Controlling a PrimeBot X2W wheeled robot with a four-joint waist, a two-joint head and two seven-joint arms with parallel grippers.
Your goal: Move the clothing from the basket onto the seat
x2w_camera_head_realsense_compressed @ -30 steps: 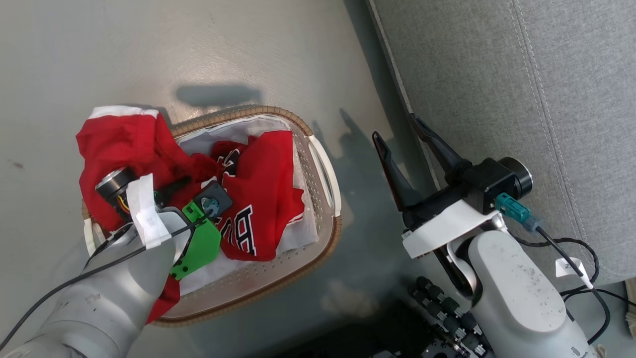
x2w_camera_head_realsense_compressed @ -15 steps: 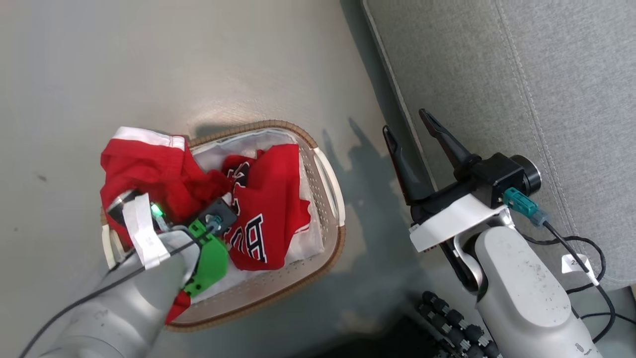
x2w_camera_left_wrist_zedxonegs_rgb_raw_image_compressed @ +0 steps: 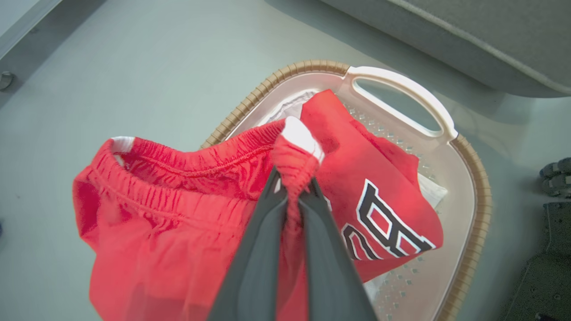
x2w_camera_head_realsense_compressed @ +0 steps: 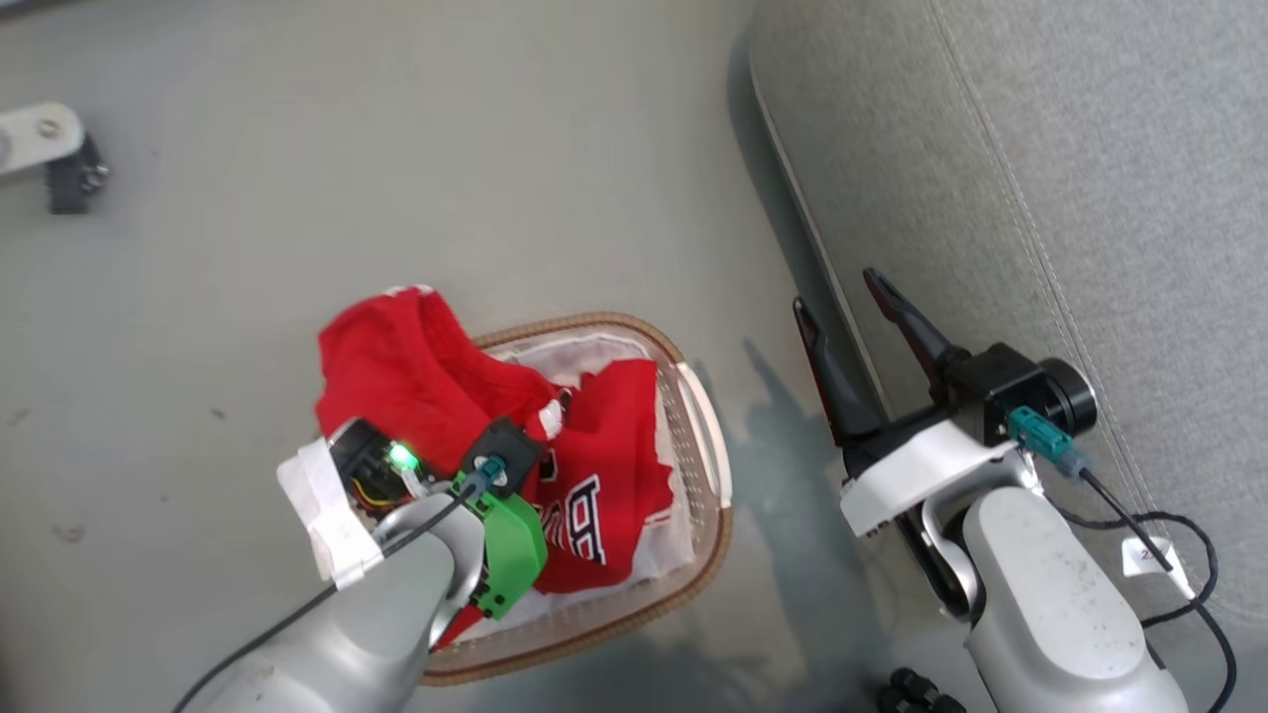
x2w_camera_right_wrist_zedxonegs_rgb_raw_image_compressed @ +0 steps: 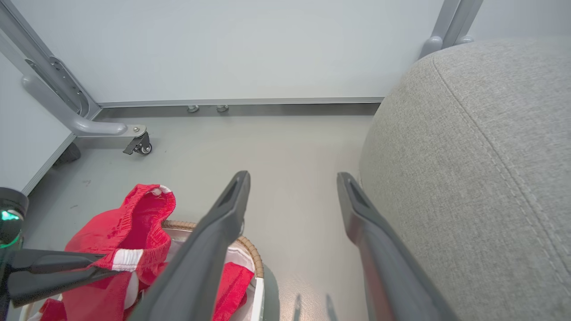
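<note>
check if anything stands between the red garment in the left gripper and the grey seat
The open right gripper hangs at the edge of the seat, between it and the basket, so it may block the red garment pinched in the left gripper.

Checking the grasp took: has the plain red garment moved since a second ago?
Yes. Pinched by the left gripper, the plain red garment has lifted up from the far-left rim of the basket, where it lay draped.

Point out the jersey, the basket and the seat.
jersey [x2w_camera_left_wrist_zedxonegs_rgb_raw_image_compressed: 352,147], left wrist view, red panel above the lettering.
basket [x2w_camera_left_wrist_zedxonegs_rgb_raw_image_compressed: 401,84], left wrist view, white handle bar.
seat [x2w_camera_right_wrist_zedxonegs_rgb_raw_image_compressed: 482,156], right wrist view, grey top fabric.
</note>
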